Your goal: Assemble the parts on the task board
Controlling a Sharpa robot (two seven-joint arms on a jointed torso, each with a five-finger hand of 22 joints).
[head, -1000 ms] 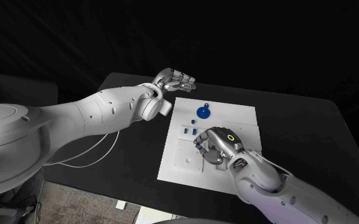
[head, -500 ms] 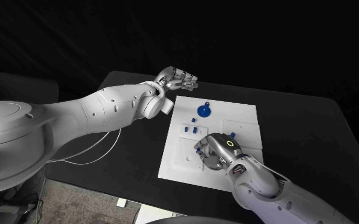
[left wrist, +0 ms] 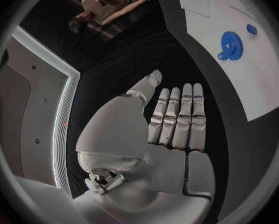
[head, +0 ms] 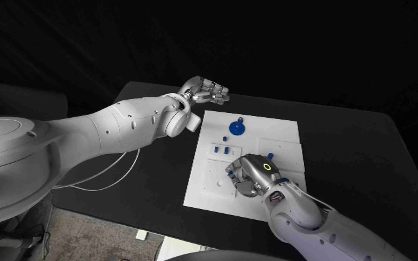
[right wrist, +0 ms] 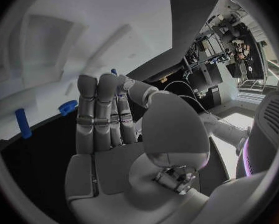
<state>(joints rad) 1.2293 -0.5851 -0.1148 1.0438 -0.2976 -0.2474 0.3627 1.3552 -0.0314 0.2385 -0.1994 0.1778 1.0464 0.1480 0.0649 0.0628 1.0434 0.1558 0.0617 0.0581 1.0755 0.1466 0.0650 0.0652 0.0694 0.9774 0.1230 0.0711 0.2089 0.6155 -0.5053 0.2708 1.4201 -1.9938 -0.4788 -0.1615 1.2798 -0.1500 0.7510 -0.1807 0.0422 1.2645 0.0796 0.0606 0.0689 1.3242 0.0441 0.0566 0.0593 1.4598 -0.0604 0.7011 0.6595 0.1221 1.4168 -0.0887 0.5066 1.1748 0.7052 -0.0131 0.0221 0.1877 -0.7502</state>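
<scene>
The right robot hand reaches over the white board, fingers straight and together, empty. Two blue parts lie beside them on the board's edge.

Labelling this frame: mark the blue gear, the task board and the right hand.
blue gear (head: 236, 130), head view, on the middle of its disc.
task board (head: 279, 129), head view, on a bare far part of the white plate.
right hand (head: 252, 173), head view, on the back of the hand.
</scene>
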